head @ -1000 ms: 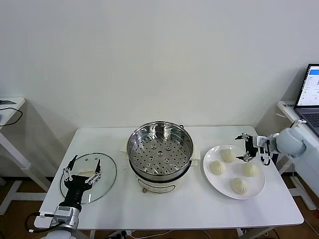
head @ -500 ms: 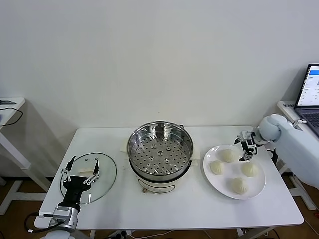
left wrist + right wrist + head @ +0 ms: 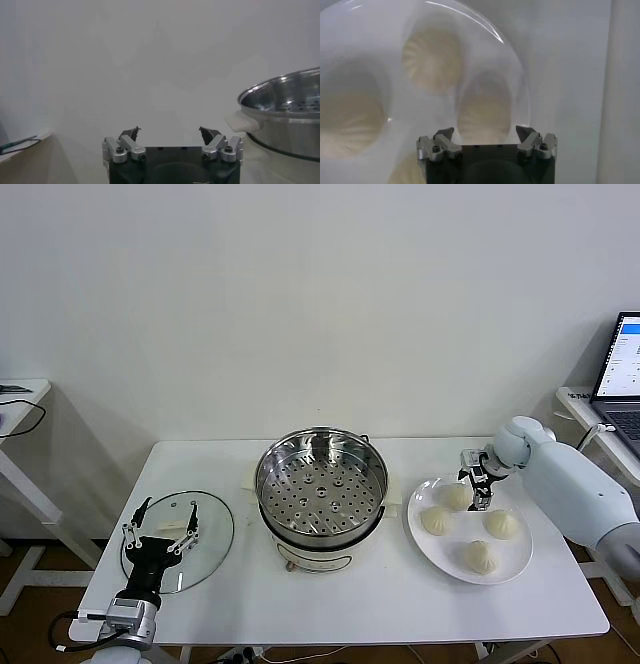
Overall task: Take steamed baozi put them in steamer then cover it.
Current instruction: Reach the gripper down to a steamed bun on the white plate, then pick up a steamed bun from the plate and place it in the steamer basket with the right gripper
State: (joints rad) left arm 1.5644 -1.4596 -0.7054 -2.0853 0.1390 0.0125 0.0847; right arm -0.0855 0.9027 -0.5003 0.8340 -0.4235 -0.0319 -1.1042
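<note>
My right pincer (image 3: 477, 480), jaws spread wide and gripping nothing, hangs over the far rim of the plate (image 3: 519, 568), pointed down at the baozi (image 3: 457, 496) that lies just under and between its tips; in the right wrist view that bun (image 3: 485, 112) sits squarely ahead of the open jaws. By my reading, nothing of the job is done yet: all four buns are on the plate, the other three nearer me than the pincer, and the steamer (image 3: 321, 494) stands empty to the pincer's left, its perforated tray bare. Four transfers and the covering are all left. The lid (image 3: 213, 536) lies flat on the table (image 3: 400, 604) on the far side of the steamer from the working pincer, and my left pincer (image 3: 161, 524) waits right over it, jaws also wide and empty, the lid's white handle between them. From the left wrist, the steamer's steel wall (image 3: 290, 120) and one pale side handle show off to one side. Little stands in the way: the steamer's rim rises higher than the plate, so I judge a bun would have to be lifted over it, and the buns lie close together, so the jaws could nudge a neighbour. A laptop (image 3: 622, 379) sits on a side stand beyond my right arm, well clear of the path.
</note>
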